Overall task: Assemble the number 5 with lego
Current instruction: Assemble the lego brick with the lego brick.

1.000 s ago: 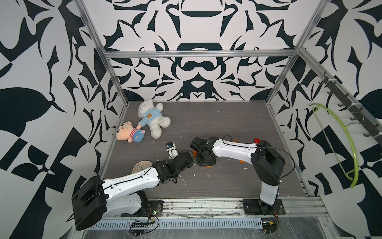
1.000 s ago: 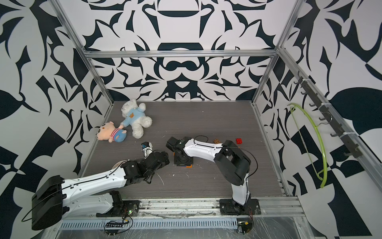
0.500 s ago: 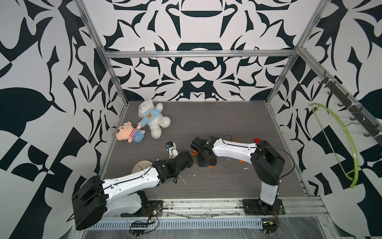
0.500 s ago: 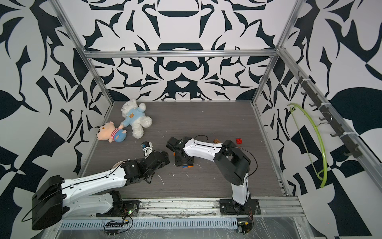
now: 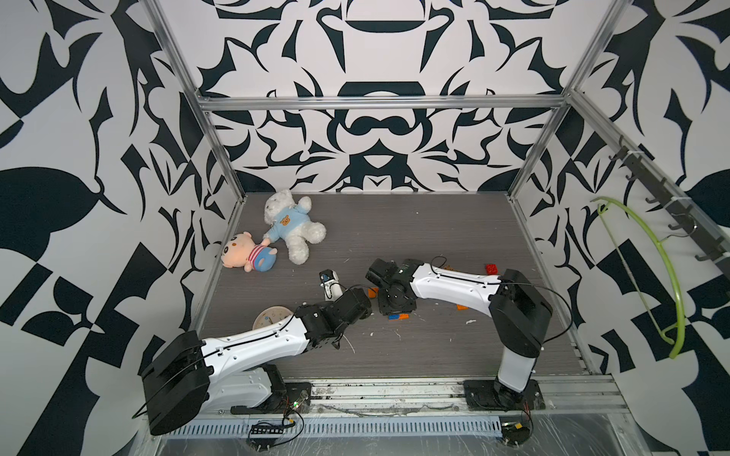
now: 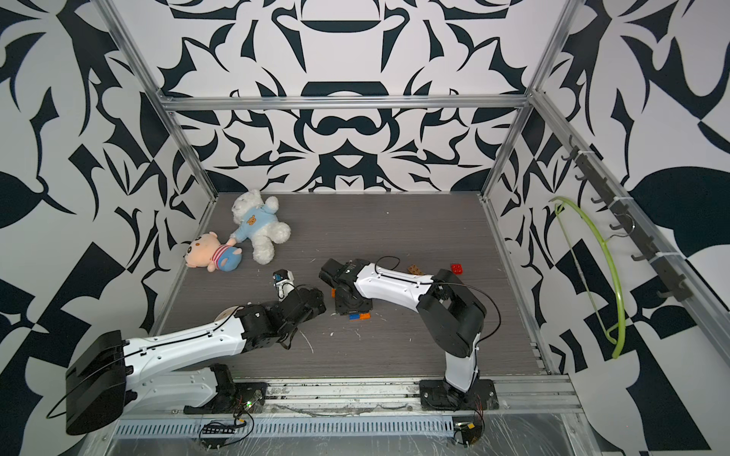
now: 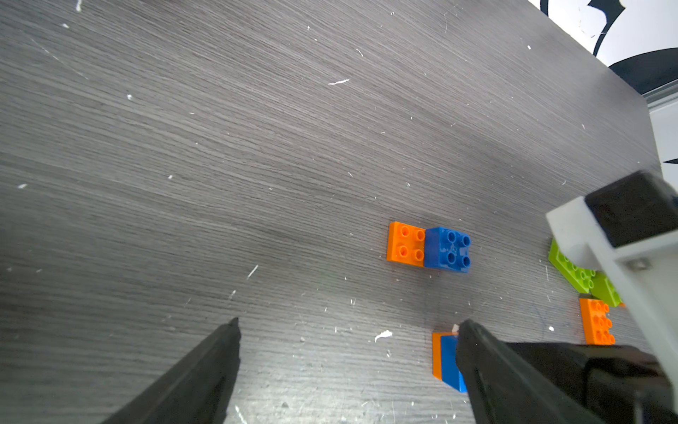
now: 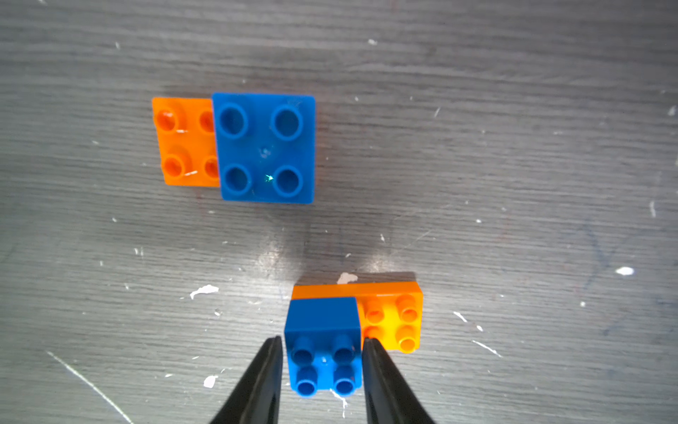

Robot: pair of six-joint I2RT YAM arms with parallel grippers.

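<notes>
Top views: the right arm (image 5: 454, 282) and left arm (image 5: 268, 339) meet near the middle of the tabletop (image 5: 434, 233), toward its front edge, posed almost as a second ago. No brick has visibly shifted.

Left wrist view: the left hand (image 7: 348, 326) stands wide and empty.

Right wrist view: the right hand (image 8: 321, 343) is narrow, its fingers at either side of a blue brick (image 8: 323, 319) seated on an orange brick (image 8: 392, 315). A second blue-on-orange pair (image 8: 264, 147) lies apart from it.

Judgement: nothing is relocated, and the right hand has let go and is rising. The pairs are not yet joined into a 5.
</notes>
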